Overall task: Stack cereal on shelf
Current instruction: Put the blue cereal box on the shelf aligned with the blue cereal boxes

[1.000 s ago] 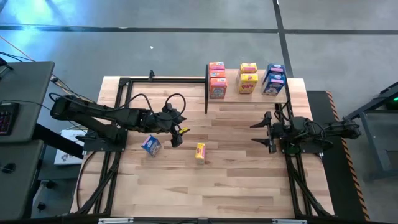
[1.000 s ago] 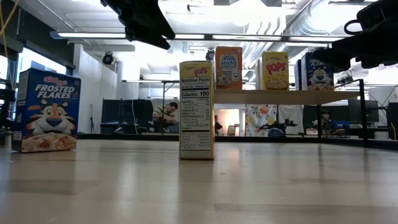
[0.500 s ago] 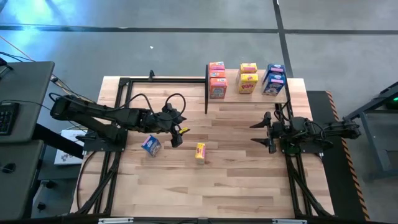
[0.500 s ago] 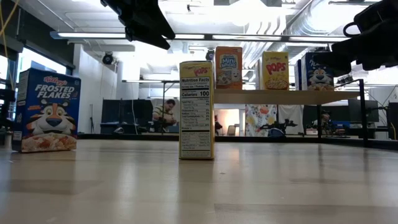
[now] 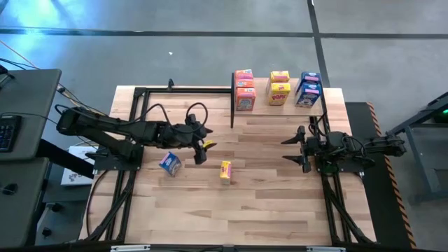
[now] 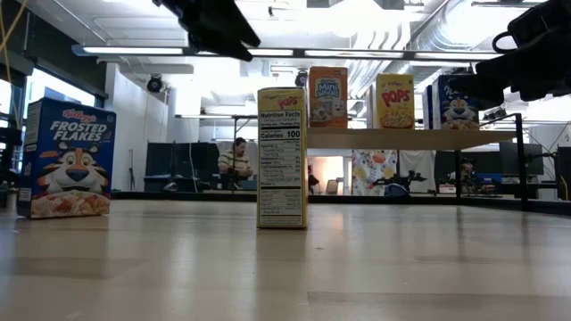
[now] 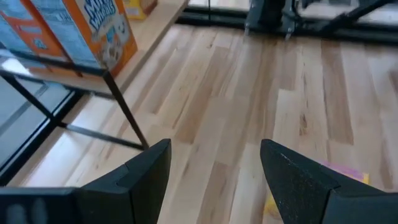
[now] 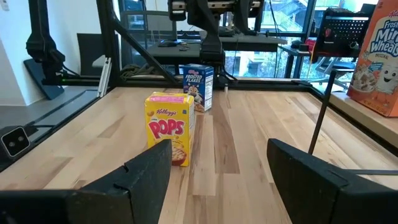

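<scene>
Up on the shelf [image 5: 280,106] at the back of your counter [image 5: 266,182] you've got seven cereal boxes in orange, yellow and blue stacks; two more stand loose on the wood, a yellow box [image 5: 225,171] mid-counter and a blue box [image 5: 170,164] off to its left; your left claw [image 5: 203,150] hovers between them above the counter, fingers apart, holding nothing; your right claw [image 5: 297,148] waits by the shelf's right end, fingers apart too.

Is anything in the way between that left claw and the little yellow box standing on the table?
Nothing visible. The left gripper, open and empty, hangs above bare wood beside the yellow box. The blue box stands on its other side, off the path.
</scene>
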Robot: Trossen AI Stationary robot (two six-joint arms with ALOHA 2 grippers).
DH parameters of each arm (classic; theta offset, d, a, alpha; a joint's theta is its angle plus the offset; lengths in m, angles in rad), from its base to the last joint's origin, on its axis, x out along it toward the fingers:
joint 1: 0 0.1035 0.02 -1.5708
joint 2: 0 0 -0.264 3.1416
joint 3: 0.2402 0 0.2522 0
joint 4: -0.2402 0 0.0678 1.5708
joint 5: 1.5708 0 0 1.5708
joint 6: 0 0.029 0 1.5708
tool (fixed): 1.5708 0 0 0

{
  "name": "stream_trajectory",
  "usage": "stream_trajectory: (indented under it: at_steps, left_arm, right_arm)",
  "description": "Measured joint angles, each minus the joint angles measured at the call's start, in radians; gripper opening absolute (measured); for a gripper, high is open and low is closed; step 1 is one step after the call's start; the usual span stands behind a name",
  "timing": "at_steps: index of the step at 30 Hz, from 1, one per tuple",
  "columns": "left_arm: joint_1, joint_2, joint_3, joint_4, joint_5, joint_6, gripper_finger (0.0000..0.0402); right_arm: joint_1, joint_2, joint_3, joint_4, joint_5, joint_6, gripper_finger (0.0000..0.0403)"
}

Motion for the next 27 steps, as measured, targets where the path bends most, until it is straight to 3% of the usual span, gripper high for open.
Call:
stream_trajectory:
  at_steps: [10, 20, 27]
  left_arm:
    - [0.000, 0.000, 0.000, 0.036, -0.002, -0.076, 0.0239]
    - [-0.012, 0.000, 0.000, 0.125, 0.052, -0.674, 0.0239]
    - [-0.049, 0.008, 0.008, 0.130, 0.064, -0.870, 0.0239]
  right_arm:
    - [0.000, 0.000, 0.000, 0.000, -0.001, 0.000, 0.0257]
    - [0.000, 0.000, 0.000, -0.001, -0.004, 0.002, 0.0257]
    - [0.000, 0.000, 0.000, -0.001, -0.004, 0.002, 0.0257]
